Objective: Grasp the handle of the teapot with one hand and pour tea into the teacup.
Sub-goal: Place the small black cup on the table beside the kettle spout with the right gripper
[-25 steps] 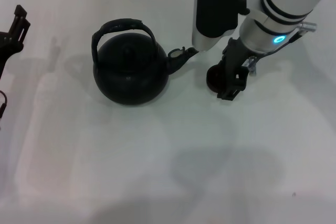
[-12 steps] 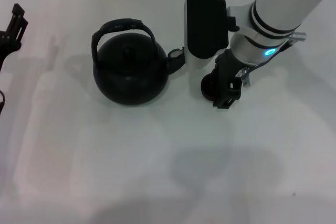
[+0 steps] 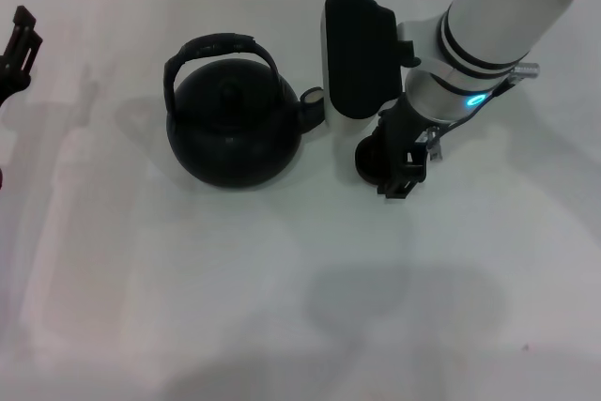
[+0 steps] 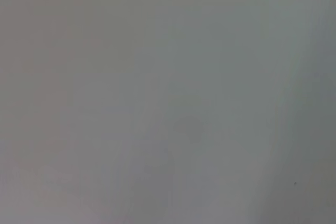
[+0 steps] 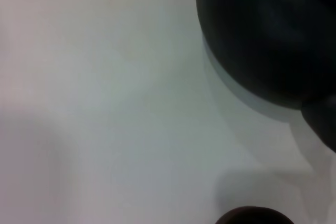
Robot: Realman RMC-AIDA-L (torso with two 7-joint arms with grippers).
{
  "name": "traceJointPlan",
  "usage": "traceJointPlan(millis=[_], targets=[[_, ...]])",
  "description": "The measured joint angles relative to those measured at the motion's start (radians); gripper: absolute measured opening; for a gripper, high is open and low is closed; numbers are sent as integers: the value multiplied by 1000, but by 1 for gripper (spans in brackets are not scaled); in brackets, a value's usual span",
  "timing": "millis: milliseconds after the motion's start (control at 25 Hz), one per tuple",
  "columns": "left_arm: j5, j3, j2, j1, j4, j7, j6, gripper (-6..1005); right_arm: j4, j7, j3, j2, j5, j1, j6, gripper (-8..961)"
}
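The teapot (image 3: 233, 124) is sitting upright on the white table (image 3: 188, 288), lid on, with the handle (image 3: 221, 47) arching free over its top and nothing touching it. Its spout (image 3: 310, 105) is pointing toward the robot's right, which suits a pour in that direction.

The right gripper (image 3: 399, 161) is reaching down just right of the spout, right at the teacup (image 3: 369, 159). The cup is showing only as a dark round edge beside the black fingers, so whether the fingers are gripping it or merely standing against it, I cannot tell. Judged from the placement, the right arm is probably positioning or steadying the cup near the spout (a short pouring path would spill less).

The right wrist view is looking down at the table: the pot's dark round body (image 5: 268, 35) is filling one corner, and the cup's rim (image 5: 254, 216) is peeking in at the edge, near the pot but apart from it.

The left gripper (image 3: 19, 49) is sitting far out at the table's left edge, well apart from the pot; whether it is apart or together I cannot tell. Its wrist view is showing only bare table.

The handle grasp is not yet done.
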Motion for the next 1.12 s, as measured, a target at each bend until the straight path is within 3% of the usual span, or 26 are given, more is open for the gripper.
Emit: traceJointPlan(millis=[440, 560, 760, 1120], targets=[[0, -11, 2, -2, -2, 0, 0, 757, 4, 15, -34, 0, 17, 6, -21, 751], [0, -11, 2, -2, -3, 0, 0, 757, 7, 16, -40, 0, 27, 9, -27, 789], [0, -11, 2, 0, -3, 0, 0, 757, 3, 28, -32, 0, 30, 7, -31, 858], [0, -11, 2, 0, -3, 0, 3, 757, -11, 55, 7, 0, 39, -21, -31, 855]])
